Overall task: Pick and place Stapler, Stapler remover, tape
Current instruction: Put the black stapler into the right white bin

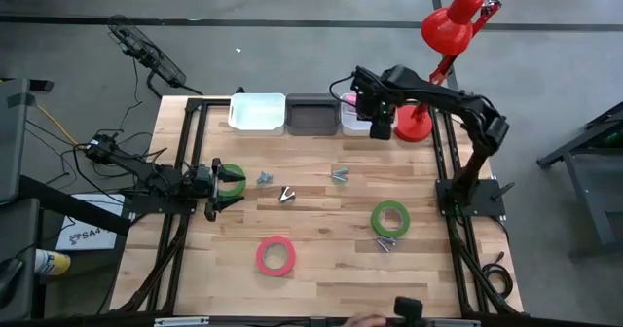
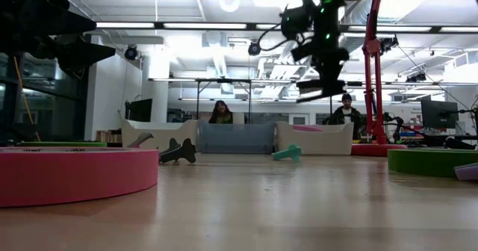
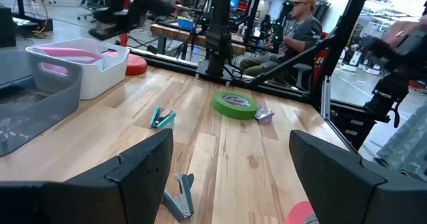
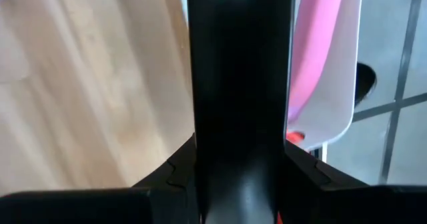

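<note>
My right gripper hangs over the far-right bin, shut on a long black stapler. In the low view the stapler is high above the table. My left gripper is raised near the table's left edge, fingers wide open. A green tape roll lies flat on the table, well below its fingers, and is hidden in the left wrist view. A second green roll and a pink roll lie flat on the wood. Small stapler removers lie between them. My right gripper pinches the black stapler between its two fingers, which point down from above. The stapler is lifted clear, over the bin with the pink thing in it. Which part of the stapler is held does not show. My left gripper: it is clear of the green roll.
Three bins stand along the far edge: white, grey, and the white one with pink contents. A red desk lamp stands with its base beside the right bin. Another stapler remover lies near the right green roll. People sit beyond the table.
</note>
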Controlling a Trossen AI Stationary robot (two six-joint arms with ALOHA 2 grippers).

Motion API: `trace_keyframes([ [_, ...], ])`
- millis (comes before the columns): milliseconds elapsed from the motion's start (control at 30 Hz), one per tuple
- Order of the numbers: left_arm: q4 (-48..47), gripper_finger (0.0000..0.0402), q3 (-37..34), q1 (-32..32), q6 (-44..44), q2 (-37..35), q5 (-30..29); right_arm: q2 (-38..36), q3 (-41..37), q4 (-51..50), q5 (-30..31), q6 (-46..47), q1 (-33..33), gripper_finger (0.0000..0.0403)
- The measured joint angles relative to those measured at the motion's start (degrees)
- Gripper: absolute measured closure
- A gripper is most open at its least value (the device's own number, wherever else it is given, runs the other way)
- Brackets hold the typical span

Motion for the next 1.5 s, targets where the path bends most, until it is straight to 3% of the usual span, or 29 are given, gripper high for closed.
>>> trace_keyframes([
  [300, 0.00, 0.0106, 0.00, 0.00, -0.01, 0.00, 0.01, 7.59, 0.00, 8.29, 0.44, -4.60, -3.56, 0.0280],
  [733, 0.00, 0.0106, -0.01, -0.01, -0.01, 0.01, 0.00, 13.76, 0.07, 10.54, -3.39, -4.87, -5.05, 0.0280],
  [967, 0.00, 0.0106, 0.00, 0.00, -0.01, -0.01, 0.00, 14.87, 0.07, 11.36, -7.64, -7.39, -5.26, 0.0280],
  [1167, 0.00, 0.0106, -0.01, 0.01, 0.01, -0.01, 0.02, 14.85, 0.07, 12.15, -7.50, -7.96, -5.73, 0.0280],
  [1500, 0.00, 0.0106, -0.01, 0.01, 0.00, -0.01, 0.00, 14.83, 0.07, 11.47, -7.26, -7.21, -5.99, 0.0239],
])
